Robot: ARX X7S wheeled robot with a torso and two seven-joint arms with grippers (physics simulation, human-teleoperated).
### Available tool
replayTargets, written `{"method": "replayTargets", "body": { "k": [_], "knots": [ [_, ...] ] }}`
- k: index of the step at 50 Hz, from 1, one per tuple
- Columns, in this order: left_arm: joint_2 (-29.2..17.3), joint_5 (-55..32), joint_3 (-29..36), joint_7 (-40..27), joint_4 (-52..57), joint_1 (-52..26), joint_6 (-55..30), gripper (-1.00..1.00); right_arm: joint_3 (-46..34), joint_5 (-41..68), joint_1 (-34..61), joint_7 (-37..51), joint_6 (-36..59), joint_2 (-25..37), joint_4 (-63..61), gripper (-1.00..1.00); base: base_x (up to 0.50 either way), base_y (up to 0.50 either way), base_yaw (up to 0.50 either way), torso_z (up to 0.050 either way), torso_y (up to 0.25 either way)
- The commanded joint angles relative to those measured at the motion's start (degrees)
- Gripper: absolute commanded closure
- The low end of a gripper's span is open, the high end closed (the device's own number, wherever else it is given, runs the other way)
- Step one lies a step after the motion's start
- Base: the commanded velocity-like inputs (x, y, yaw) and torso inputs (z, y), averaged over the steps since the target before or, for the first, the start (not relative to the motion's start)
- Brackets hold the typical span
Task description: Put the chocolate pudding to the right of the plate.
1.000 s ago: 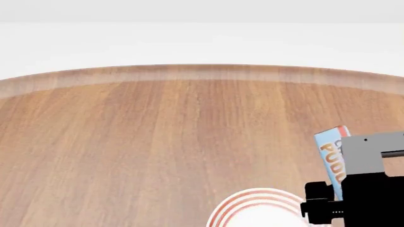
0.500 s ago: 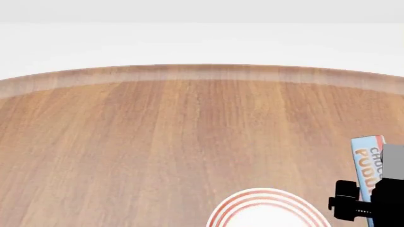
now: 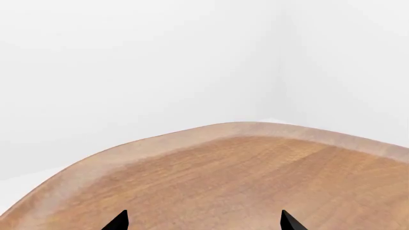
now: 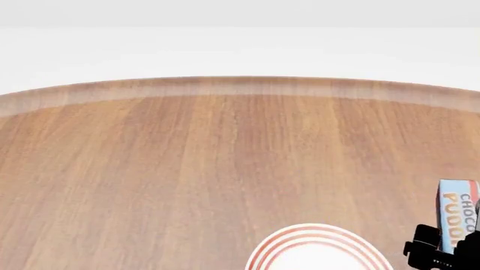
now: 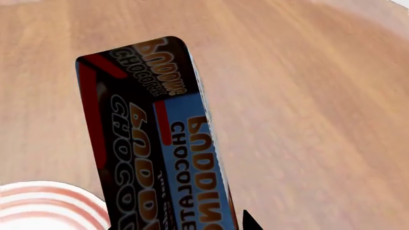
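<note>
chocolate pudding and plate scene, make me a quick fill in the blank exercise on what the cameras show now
1. In the head view, the chocolate pudding is to the ____ of the plate.
2. The plate's rim rings are ____.
3. The table is made of ____.
4. The left gripper holds ____.

Missing words: right; red; wood; nothing

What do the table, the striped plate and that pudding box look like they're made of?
The table looks like varnished wood: brown grain streaks and a paler edge band. The plate looks like glazed ceramic, smooth white with red rings, though it could be plastic. The chocolate pudding box looks like printed cardboard: flat faces, folded edges, glossy lettering. These are simulator renders, so it is appearance only.
</note>
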Motion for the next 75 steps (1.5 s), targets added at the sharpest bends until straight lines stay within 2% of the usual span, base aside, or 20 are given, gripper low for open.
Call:
{"method": "replayTargets", "body": {
  "k": [1, 15, 21, 26, 45, 58, 59, 75],
  "knots": [
    [-0.11, -0.07, 0.11, -0.09, 0.0, 0.02, 0.0, -1.0, 1.62, -1.65, 0.48, -3.98, -5.25, -2.11, 7.78, 1.0, 0.0, 0.0, 0.0, 0.0, 0.0],
    [-0.3, 0.34, 0.37, -0.48, 0.25, -0.11, -0.52, -1.0, -2.1, -8.36, 8.49, -13.51, -13.96, -10.44, 30.87, 1.0, 0.0, 0.0, 0.0, 0.0, 0.0],
    [-0.4, 0.44, 0.49, -0.56, 0.21, -0.28, -0.73, -1.0, 0.43, -10.56, 7.53, -13.68, -13.83, -11.02, 31.28, 1.0, 0.0, 0.0, 0.0, 0.0, 0.0],
    [-0.42, 0.54, 0.58, -0.65, 0.27, -0.28, -0.78, -1.0, 4.87, -14.23, 6.28, -13.73, -13.28, -11.49, 31.33, 1.0, 0.0, 0.0, 0.0, 0.0, 0.0],
    [-0.61, 0.51, 0.79, -0.84, 0.46, -0.22, -1.02, -1.0, 29.42, -35.81, 3.48, -16.8, -11.68, -13.59, 31.35, 1.0, 0.0, 0.0, 0.0, 0.0, 0.0],
    [-0.7, 0.47, 0.94, -0.93, 0.4, -0.34, -1.09, -1.0, 40.56, -46.25, 2.89, -17.92, -11.2, -14.64, 31.35, 1.0, 0.0, 0.0, 0.0, 0.0, 0.0],
    [-0.71, 0.47, 0.95, -0.94, 0.41, -0.35, -1.09, -1.0, 41.08, -46.88, 2.8, -17.73, -10.9, -14.71, 31.35, -1.0, 0.0, 0.0, 0.0, 0.0, 0.0],
    [-0.83, 0.33, 1.07, -0.97, 0.29, -0.46, -1.0, -1.0, 46.18, -51.95, 2.61, -19.11, -11.44, -15.21, 31.35, -1.0, 0.0, 0.0, 0.0, 0.0, 0.0]
  ]
}}
